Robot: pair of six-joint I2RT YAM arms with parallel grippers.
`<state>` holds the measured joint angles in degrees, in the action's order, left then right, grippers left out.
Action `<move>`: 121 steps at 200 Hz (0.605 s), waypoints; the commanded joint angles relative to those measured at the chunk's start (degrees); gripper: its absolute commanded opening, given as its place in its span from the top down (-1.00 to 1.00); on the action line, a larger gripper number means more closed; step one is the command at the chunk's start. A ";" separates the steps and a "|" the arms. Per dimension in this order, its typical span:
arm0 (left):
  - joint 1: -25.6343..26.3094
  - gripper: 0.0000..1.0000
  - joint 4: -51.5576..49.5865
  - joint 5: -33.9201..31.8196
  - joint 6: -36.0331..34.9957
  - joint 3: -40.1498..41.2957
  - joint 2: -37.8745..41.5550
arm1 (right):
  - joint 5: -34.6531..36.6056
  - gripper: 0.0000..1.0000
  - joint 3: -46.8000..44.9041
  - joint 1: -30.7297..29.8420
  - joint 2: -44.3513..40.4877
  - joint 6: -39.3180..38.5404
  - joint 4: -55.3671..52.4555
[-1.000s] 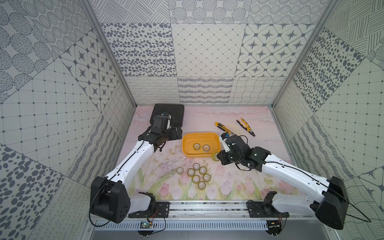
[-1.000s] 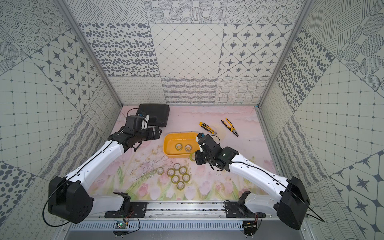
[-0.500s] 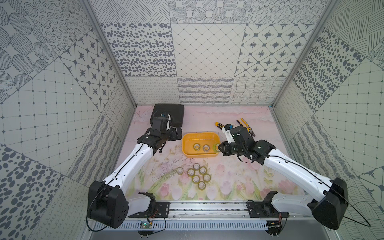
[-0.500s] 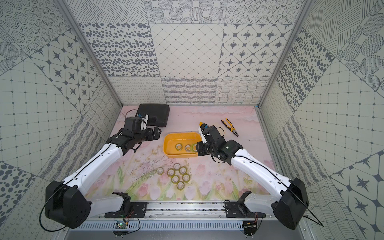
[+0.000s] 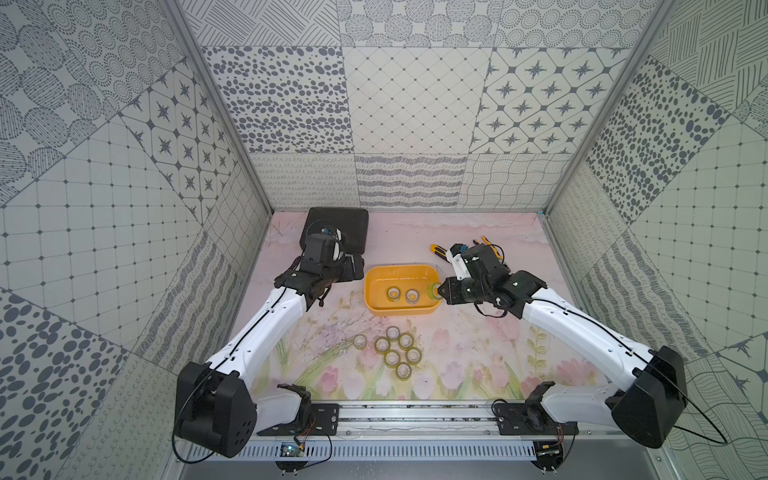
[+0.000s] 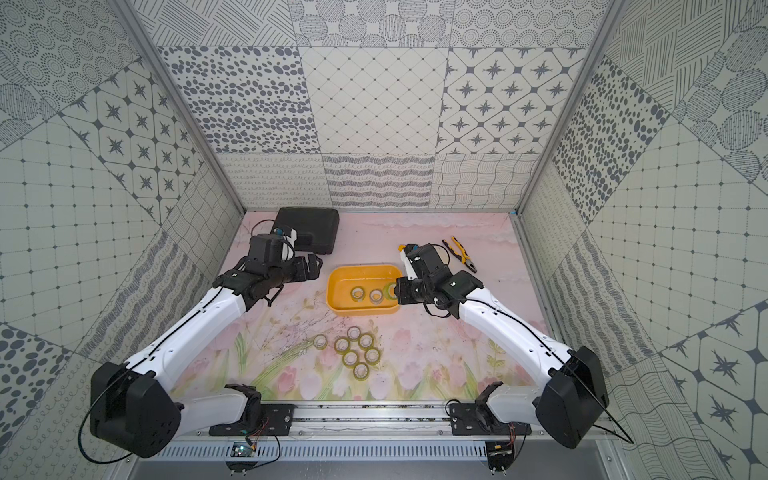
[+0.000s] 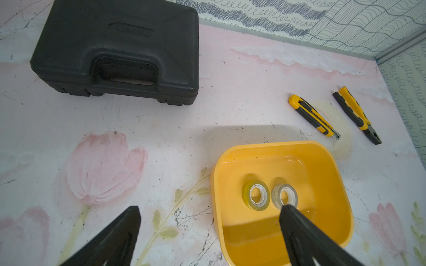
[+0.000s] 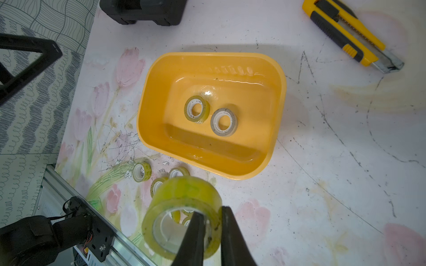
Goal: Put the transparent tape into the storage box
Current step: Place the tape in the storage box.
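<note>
The storage box [image 5: 399, 267], a shallow yellow tub, sits mid-table with two rolls of transparent tape [image 5: 393, 294] lying flat inside. My right gripper [image 8: 212, 211] is shut on another roll [image 8: 182, 202], one finger through its core and one outside its wall. In both top views that roll [image 6: 390, 289] hangs at the tub's right end. Several more rolls [image 5: 393, 332] lie clustered on the mat in front of the tub. My left gripper [image 7: 208, 208] is open and empty, hovering just left of the tub [image 7: 214, 184].
A black plastic case [image 5: 336, 228] lies at the back left, behind the left arm. A yellow utility knife [image 7: 313, 117] and yellow-handled pliers [image 7: 356, 115] lie behind the tub at the right. The arm rail runs along the front edge.
My right gripper has carried the roll from by the tub's front right corner back to the tub's right end. The left arm has barely shifted.
</note>
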<state>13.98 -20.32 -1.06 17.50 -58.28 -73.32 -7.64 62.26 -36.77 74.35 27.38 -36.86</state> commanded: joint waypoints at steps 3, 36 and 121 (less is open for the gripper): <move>0.18 -0.98 1.49 -3.32 -1.94 -0.50 -0.35 | -0.18 0.96 1.32 1.03 0.16 -0.24 0.50; 0.34 -0.99 2.56 -2.02 -1.17 0.30 0.55 | -0.69 0.96 1.22 1.19 -0.17 -0.39 0.40; 0.68 -0.98 2.33 -2.97 -1.03 0.05 0.55 | -1.53 0.96 4.46 1.44 4.08 -1.65 0.48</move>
<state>14.55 -19.94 -2.81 17.15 -58.24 -73.32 -8.86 63.94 -35.53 76.95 27.29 -37.63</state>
